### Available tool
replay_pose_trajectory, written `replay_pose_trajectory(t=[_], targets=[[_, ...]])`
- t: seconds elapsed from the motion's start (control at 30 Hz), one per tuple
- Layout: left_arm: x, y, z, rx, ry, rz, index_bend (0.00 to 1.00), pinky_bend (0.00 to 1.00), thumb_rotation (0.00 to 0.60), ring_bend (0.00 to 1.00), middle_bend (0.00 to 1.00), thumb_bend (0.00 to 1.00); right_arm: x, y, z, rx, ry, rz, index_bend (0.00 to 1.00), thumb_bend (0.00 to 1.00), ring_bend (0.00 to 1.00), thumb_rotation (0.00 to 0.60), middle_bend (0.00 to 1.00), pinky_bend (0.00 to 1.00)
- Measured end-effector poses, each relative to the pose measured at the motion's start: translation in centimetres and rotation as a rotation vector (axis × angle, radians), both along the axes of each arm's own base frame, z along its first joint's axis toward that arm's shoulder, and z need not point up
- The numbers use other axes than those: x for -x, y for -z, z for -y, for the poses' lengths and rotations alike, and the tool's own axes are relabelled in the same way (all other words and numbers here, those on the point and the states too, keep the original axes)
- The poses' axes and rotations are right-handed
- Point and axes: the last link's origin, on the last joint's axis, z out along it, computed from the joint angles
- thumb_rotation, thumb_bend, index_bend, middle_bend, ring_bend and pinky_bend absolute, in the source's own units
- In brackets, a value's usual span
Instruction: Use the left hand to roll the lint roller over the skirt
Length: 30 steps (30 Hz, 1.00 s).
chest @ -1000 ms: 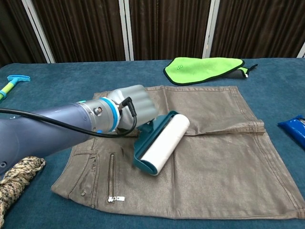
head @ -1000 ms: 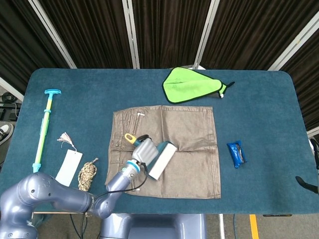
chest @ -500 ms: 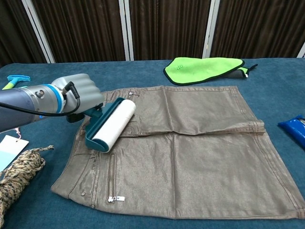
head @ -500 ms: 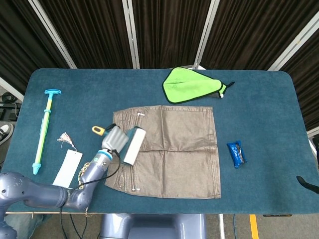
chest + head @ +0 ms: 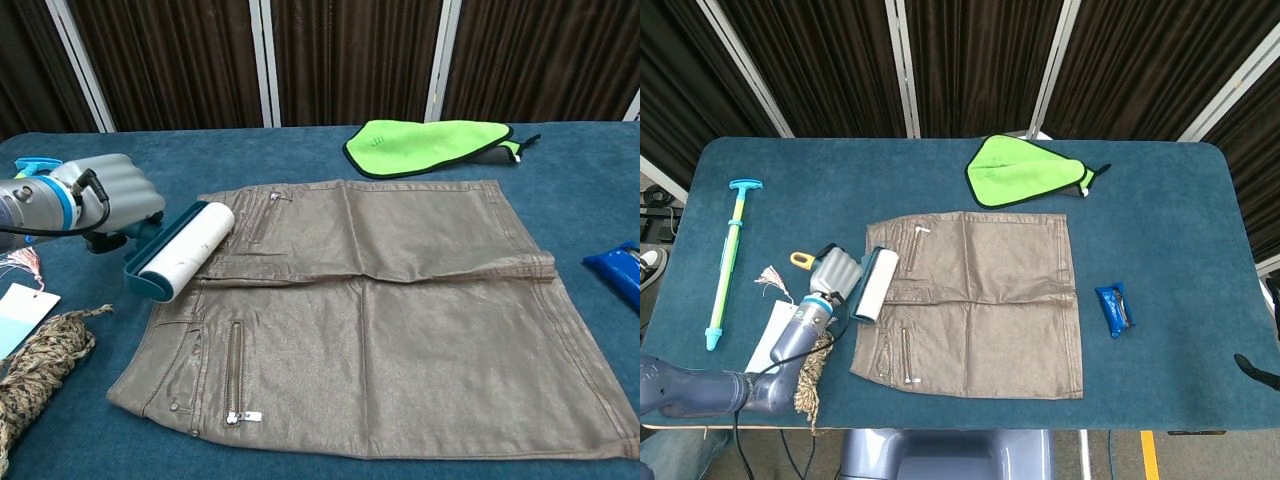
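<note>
A taupe skirt point(image 5: 980, 300) point(image 5: 400, 320) lies flat in the middle of the blue table, its zips toward the left. My left hand point(image 5: 832, 272) point(image 5: 110, 195) grips the handle of a lint roller point(image 5: 872, 286) point(image 5: 185, 250). The roller has a teal frame, a white drum and a yellow handle end point(image 5: 800, 261). Its drum sits at the skirt's left edge, over the waistband corner. My right hand just shows at the right edge of the head view.
A green cloth point(image 5: 1025, 172) point(image 5: 430, 143) lies behind the skirt. A blue packet point(image 5: 1114, 309) point(image 5: 620, 270) sits to the right. On the left are a teal and yellow stick point(image 5: 728, 260), a white tag point(image 5: 777, 335) point(image 5: 18, 315) and a coil of rope point(image 5: 812, 375) point(image 5: 35, 375).
My left hand has drawn the lint roller leftward across the skirt, from its middle to its left edge. The forearm has pulled back toward the table's left front.
</note>
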Motion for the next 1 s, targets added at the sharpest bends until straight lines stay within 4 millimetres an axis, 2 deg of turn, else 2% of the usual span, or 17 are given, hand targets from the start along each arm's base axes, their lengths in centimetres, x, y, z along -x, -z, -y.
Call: replay_pose_trajectory(t=[0.37,0.67,0.7,0.77,0.8,0.83,0.9,0.93,1.0], targets=[[2.3,-2.3,-1.0,-0.051,-0.043,0.051,0.72,0.50,0.600,0.42,0.54,0.94,-0.1,0.2,-0.1,-0.007,-0.003,-0.007,0.00,0.00,0.00,0.600,0.00,0.00],[5.2,-3.3,-1.4,-0.087,-0.092,0.062,0.70,0.49,0.600,0.41,0.51,0.91,-0.2,0.4,-0.1,-0.011,-0.003,-0.011,0.00,0.00,0.00,0.600,0.00,0.00],[5.6,-3.4,-1.4,-0.088,-0.099,0.065,0.68,0.48,0.600,0.39,0.49,0.87,-0.2,0.5,-0.1,-0.012,-0.003,-0.012,0.00,0.00,0.00,0.600,0.00,0.00],[6.0,-3.4,-1.4,-0.091,-0.109,0.074,0.57,0.42,0.600,0.30,0.40,0.67,-0.2,0.5,-0.1,-0.014,-0.004,-0.013,0.00,0.00,0.00,0.600,0.00,0.00],[6.3,-3.4,-1.4,-0.092,-0.109,0.076,0.47,0.36,0.600,0.22,0.32,0.48,-0.2,0.5,-0.1,-0.015,-0.004,-0.013,0.00,0.00,0.00,0.600,0.00,0.00],[6.4,-3.4,-1.4,-0.093,-0.107,0.077,0.33,0.28,0.600,0.13,0.20,0.25,-0.2,0.6,-0.1,-0.016,-0.004,-0.013,0.00,0.00,0.00,0.600,0.00,0.00],[6.7,-3.3,-1.3,-0.097,-0.105,0.087,0.14,0.17,0.600,0.02,0.05,0.03,-0.2,0.6,-0.1,-0.017,-0.003,-0.015,0.00,0.00,0.00,0.600,0.00,0.00],[6.8,-3.3,-1.3,-0.099,-0.105,0.093,0.07,0.13,0.600,0.00,0.01,0.00,-0.2,0.6,-0.2,-0.018,-0.003,-0.015,0.00,0.00,0.00,0.600,0.00,0.00],[7.0,-3.2,-1.2,-0.101,-0.117,0.113,0.01,0.08,0.600,0.00,0.00,0.00,-0.3,0.6,-0.2,-0.020,-0.003,-0.015,0.00,0.00,0.00,0.600,0.00,0.00]])
